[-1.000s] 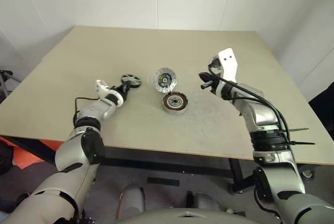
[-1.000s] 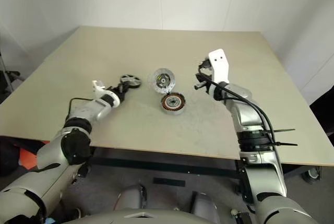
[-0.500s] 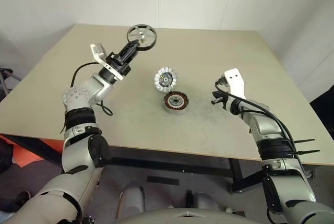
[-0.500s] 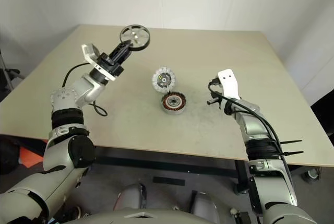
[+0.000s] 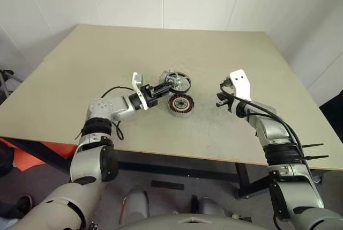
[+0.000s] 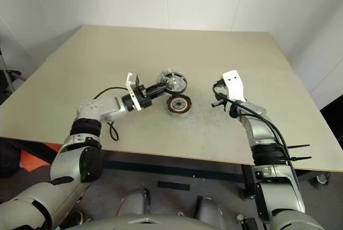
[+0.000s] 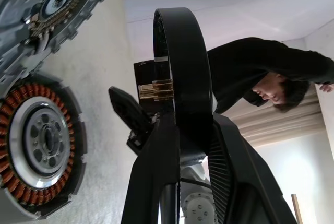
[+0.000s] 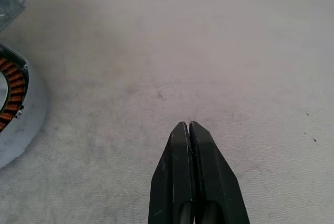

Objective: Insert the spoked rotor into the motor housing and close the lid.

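The left pincer [image 5: 165, 86] clamps the rim of the black spoked metal rotor [image 5: 177, 81], held just above the round copper-wound motor housing [image 5: 180, 103] on the beige table [image 5: 225, 53]. Rigid and probably weighty, the rotor suits this rim grip. The right pincer [image 5: 220, 99] hangs shut and empty beside the housing.

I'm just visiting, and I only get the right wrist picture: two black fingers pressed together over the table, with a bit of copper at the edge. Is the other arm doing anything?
Observer: Yes. The left gripper is shut on the spoked rotor, a black ring held roughly level off the table.
Operator: Where is that ring, compared with the copper thing?
Observer: Just beyond the motor housing, near its far edge and not yet inside it.
Operator: Does the housing have a lid?
Observer: Yes, a silver lid is tilted up behind the housing, partly hidden by the rotor.
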